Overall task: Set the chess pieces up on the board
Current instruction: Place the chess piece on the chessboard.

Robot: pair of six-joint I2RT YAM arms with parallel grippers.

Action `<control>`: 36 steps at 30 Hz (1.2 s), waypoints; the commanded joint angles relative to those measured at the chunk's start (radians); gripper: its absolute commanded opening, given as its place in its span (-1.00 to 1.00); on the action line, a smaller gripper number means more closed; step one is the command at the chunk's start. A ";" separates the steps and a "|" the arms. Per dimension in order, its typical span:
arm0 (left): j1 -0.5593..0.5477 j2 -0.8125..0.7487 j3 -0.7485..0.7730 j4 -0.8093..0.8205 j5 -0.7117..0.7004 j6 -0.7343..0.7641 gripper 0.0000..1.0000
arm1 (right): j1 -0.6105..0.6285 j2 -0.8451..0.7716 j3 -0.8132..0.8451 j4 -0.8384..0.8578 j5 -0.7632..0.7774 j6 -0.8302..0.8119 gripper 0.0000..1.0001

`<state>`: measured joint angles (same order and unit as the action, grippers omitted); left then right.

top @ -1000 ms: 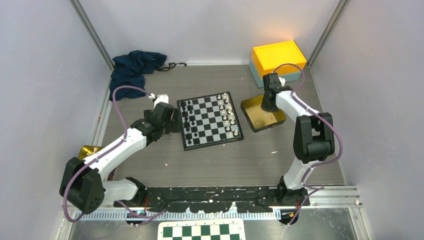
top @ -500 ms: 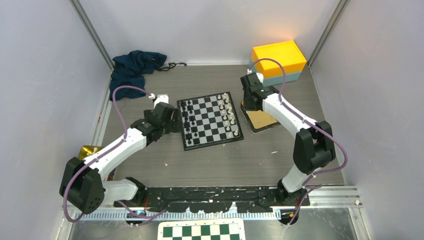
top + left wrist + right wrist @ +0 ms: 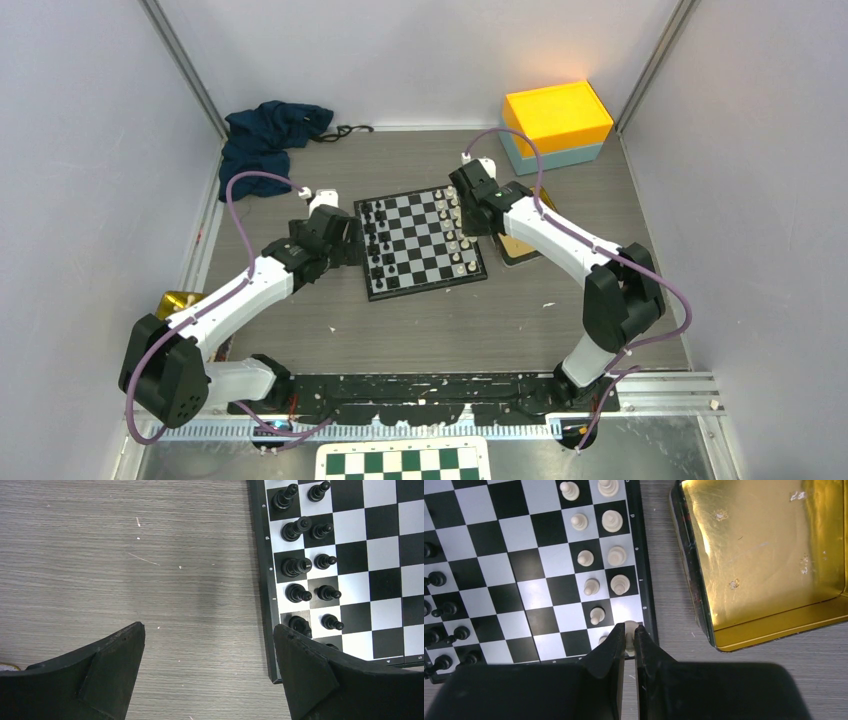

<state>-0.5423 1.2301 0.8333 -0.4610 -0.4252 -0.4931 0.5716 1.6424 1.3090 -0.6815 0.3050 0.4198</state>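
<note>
Right gripper: right gripper (image 3: pixel 629 636), jaws almost pressed together and pinching one tiny cream chess piece (image 3: pixel 629 627). The kind of piece is not legible.
Held piece, location: over the cream-side rim of the small square black-and-white chessboard (image 3: pixel 415 240), at the end of the outer cream row nearest the wrist camera.
Held piece, axis: seems to run along the fingers, roughly upright to the board. Its base is hidden.
Key relation (judgement): the outer-row square just ahead of the jaw tips looks bare. The target is probably that square or the one directly beneath, so a short move and a descent.
Cream pieces (image 3: pixel 612 520): two rows along this edge, standing.
Black pieces (image 3: pixel 292 566): two rows along the opposite edge, standing.
Left gripper: left gripper (image 3: pixel 209 629), jaws spread wide with nothing between them, over the grey wood-grain tabletop (image 3: pixel 100 555) just beside the black-side rim.
Nearer arm: right. The left is well apart, across the board.
Tin: gold-coloured metal tin (image 3: pixel 764 555) just beside the board, bare floor in the part shown.
Progress (judgement): close to finished.
Risk: neighbouring cream pieces stand near, so spreading the jaws could tip one.
</note>
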 commanded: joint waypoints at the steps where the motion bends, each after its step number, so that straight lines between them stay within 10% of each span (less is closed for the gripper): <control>1: -0.004 -0.016 0.004 0.037 -0.003 -0.005 0.99 | 0.024 -0.015 0.011 0.017 0.017 0.022 -0.99; 36: -0.004 -0.016 -0.003 0.036 -0.006 -0.006 0.99 | 0.048 0.059 -0.082 0.091 -0.007 0.036 -0.99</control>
<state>-0.5430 1.2301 0.8295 -0.4610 -0.4252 -0.4931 0.6144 1.7004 1.2339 -0.6334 0.2916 0.4477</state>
